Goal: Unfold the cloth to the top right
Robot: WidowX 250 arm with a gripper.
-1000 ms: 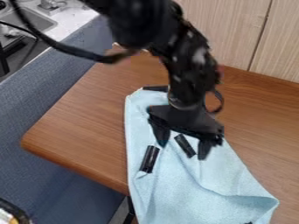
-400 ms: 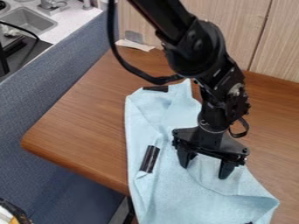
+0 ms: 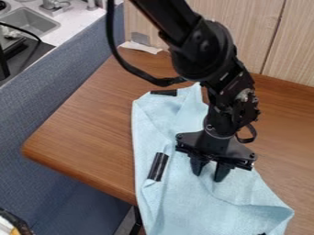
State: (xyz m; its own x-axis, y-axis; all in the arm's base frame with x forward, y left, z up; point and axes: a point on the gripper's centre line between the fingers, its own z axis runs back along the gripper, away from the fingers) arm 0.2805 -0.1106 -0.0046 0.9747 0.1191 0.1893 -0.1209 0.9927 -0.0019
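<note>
The light blue cloth lies below and around the jaws of the gripper, which hangs over it right of centre in the frame; the jaws stand narrowly apart, with blue fabric visible between the tips. Whether any fabric is caught or merely touched there, I cannot tell. The cloth runs from the upper middle down to the bottom edge of the frame, rumpled on the wooden table, with one dark strip left of the jaws and another dark strip at its top end. The gripper and arm hide part of the cloth's upper right side, and the frame's bottom edge cuts off its lower end.
</note>
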